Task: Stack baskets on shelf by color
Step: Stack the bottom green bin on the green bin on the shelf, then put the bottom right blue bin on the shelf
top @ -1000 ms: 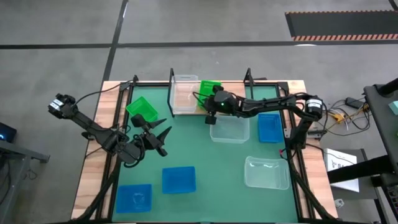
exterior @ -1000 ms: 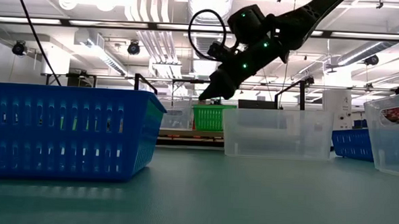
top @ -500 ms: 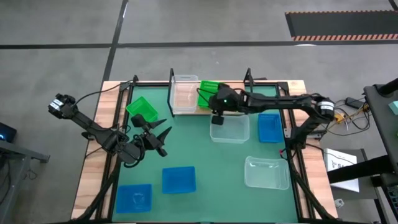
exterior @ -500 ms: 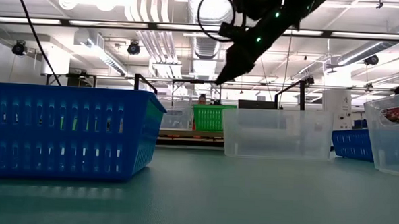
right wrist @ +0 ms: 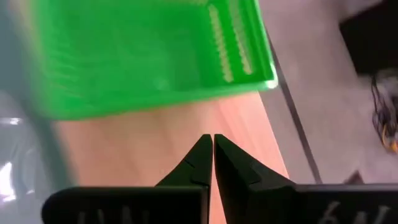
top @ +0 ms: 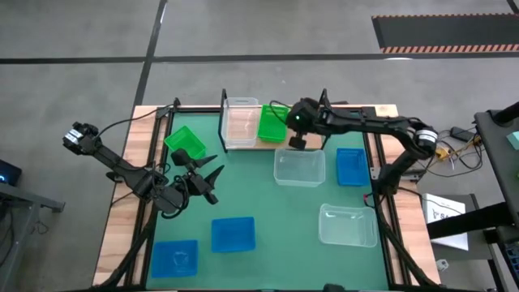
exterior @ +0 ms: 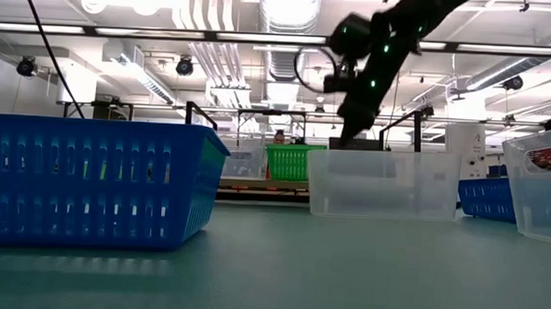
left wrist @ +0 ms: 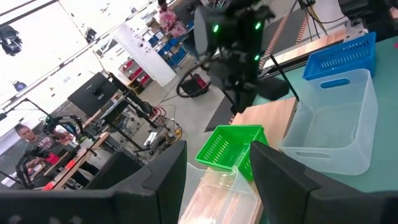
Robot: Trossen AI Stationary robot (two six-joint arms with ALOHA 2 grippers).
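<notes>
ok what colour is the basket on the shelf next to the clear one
Bright green basket; the right wrist view shows it best.

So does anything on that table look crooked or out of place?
Slightly. The green basket on the shelf sits a little askew beside the squarely placed clear basket. The right end effector, shut and empty, hangs over the bare board next to it. Nothing looks spilled or damaged.

two baskets (top: 240,123) side by side on shelf (top: 304,146), others scattered before it
</notes>
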